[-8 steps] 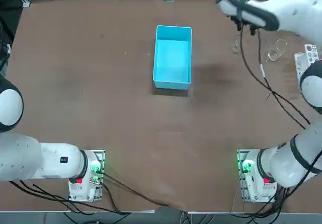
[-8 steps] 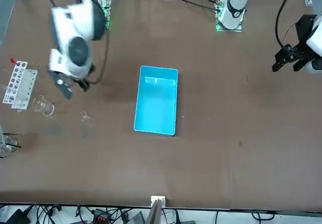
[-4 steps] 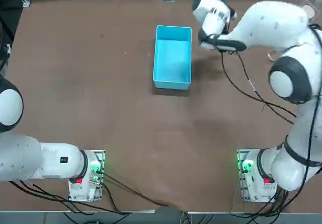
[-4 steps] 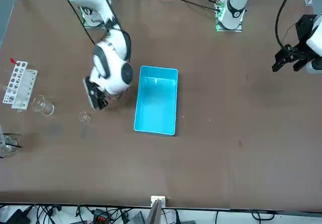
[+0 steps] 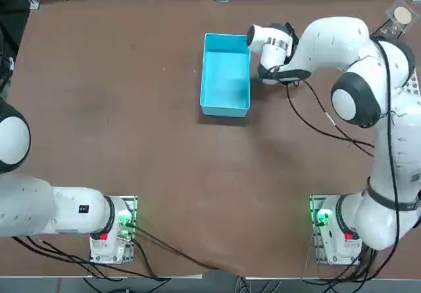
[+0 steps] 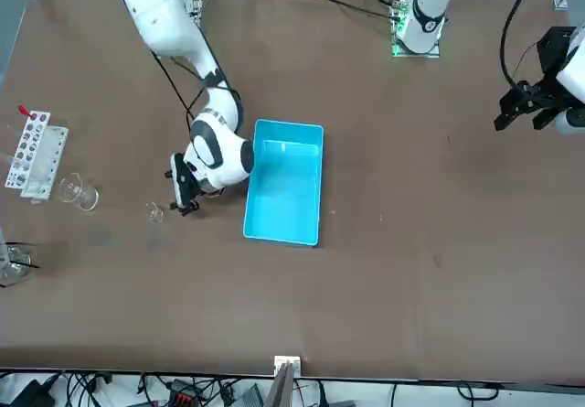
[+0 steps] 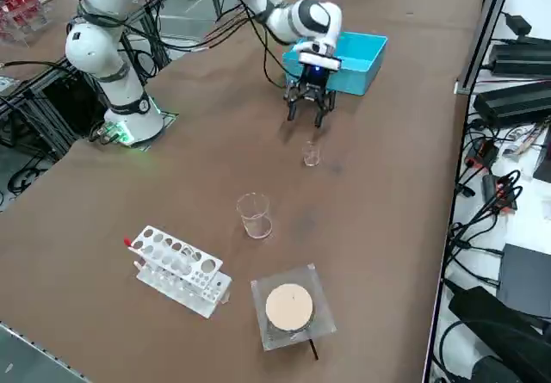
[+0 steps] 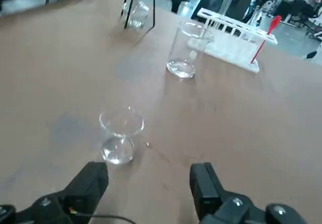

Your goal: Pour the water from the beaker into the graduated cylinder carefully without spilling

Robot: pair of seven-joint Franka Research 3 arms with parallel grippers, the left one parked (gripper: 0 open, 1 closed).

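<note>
Right gripper low beside the blue bin, fingers spread wide, beaker just ahead, untouched

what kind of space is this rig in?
Most likely a robotics lab set up as a chemistry bench: a beaker, a graduated cylinder and a white test-tube rack on the table, cables and power supplies alongside. The right gripper hovers, jaws open, near the beaker.

— Where is the right arm?
— Stretched far forward, elbow bent, wrist low.
— And the right gripper?
— Just above the tabletop, fingers spread apart, nothing between them.
</note>
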